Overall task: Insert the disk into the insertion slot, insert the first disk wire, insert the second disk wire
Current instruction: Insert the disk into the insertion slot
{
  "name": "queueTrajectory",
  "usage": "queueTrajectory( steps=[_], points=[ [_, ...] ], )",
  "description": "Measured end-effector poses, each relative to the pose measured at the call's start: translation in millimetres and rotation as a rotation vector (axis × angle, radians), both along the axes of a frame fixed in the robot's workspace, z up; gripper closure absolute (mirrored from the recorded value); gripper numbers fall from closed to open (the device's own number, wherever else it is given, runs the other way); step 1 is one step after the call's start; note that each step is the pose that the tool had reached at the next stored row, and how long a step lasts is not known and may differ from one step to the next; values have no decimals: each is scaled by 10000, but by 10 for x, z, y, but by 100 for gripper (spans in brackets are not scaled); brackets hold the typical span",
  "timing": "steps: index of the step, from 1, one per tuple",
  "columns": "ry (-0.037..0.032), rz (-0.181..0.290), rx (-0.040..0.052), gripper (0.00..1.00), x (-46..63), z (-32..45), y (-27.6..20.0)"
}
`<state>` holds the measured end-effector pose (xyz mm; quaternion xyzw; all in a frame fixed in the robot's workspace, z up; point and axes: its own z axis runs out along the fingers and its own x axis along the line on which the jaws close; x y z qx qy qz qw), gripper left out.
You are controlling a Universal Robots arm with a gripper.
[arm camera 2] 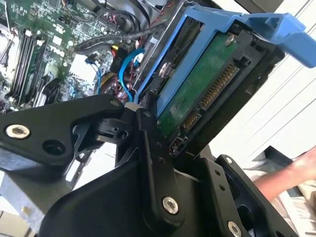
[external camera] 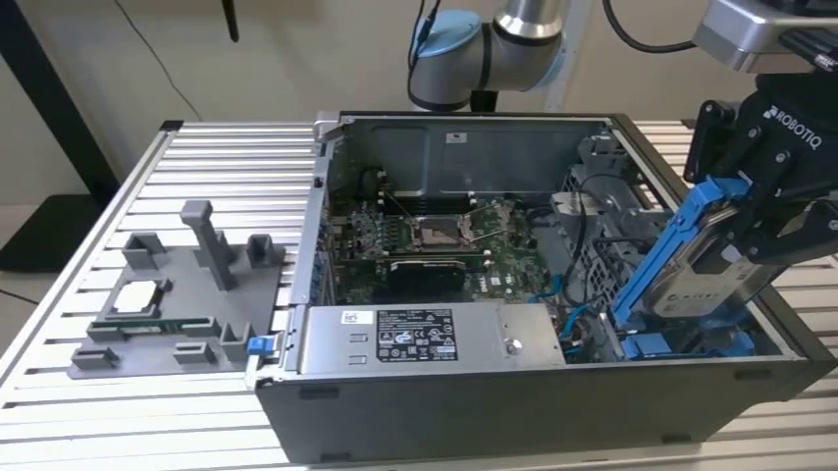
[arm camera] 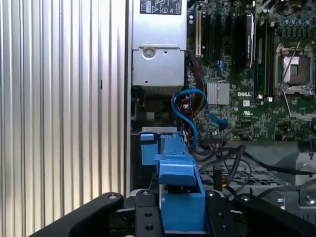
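Observation:
My gripper (external camera: 749, 245) is shut on the disk (external camera: 701, 275), a silver drive in a bright blue carrier. It holds the disk steeply tilted over the open computer case at the exterior view's right. The disk's lower end hangs just above the insertion slot (external camera: 688, 345), whose blue rails show in the case's near corner. In the second wrist view the disk's green board and connector (arm camera 2: 200, 91) face the camera, with a black finger (arm camera 2: 154, 163) pressed against the carrier edge. The first wrist view looks along the blue carrier (arm camera: 180, 197) toward the slot's blue rail (arm camera: 148, 147). Loose blue cables (arm camera: 191, 106) lie beside the bay.
A grey power supply box with a white sticker (external camera: 433, 336) sits at the case's front. The motherboard (external camera: 433, 235) lies behind it. A grey fixture with parts (external camera: 171, 304) rests on the slatted table (external camera: 78, 392) at the exterior view's left. A person's hand (arm camera 2: 296, 170) shows past the gripper.

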<state>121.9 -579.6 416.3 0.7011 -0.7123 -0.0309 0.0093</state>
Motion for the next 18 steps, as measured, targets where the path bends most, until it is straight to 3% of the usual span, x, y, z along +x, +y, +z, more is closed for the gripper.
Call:
queueTrajectory(
  steps=[5, 10, 13, 18],
  points=[
    [1, 2, 34, 100, 14, -58, 0],
    [17, 9, 132, 100, 16, -87, 0],
    [58, 12, 189, 100, 18, -65, 0],
    [198, 10, 233, 100, 18, -33, -5]
  ],
)
